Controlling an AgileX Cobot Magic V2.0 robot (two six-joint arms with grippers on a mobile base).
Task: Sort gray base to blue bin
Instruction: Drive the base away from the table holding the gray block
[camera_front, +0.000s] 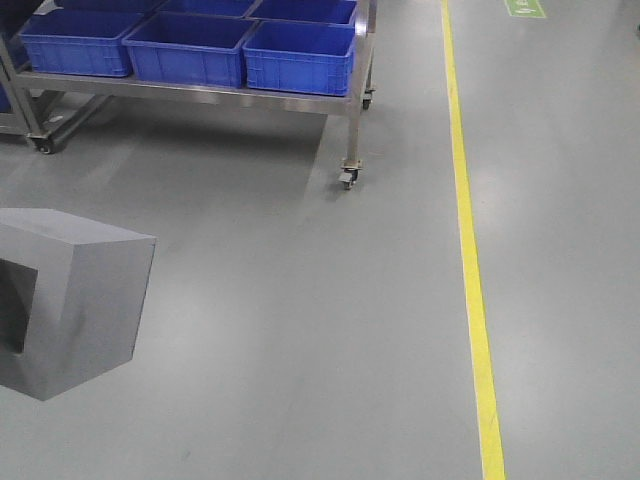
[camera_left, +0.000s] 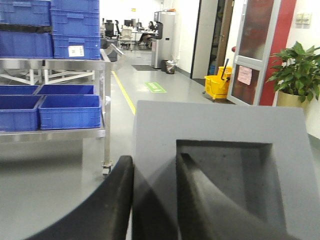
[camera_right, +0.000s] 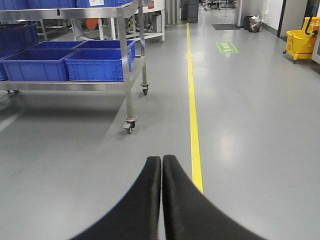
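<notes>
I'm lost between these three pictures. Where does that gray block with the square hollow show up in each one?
Front view: gray block at lower left, cut off by the edge.
Left wrist view: gray block fills the centre and right, its rim between the left pincer fingers.
Right wrist view: not in it; only the shut right pincer.
Shared landmark: the yellow floor line.

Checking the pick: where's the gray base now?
The gray base is at the front view's lower left, gripped by the left fingers, one inside its recess, short of the blue bins.
</notes>
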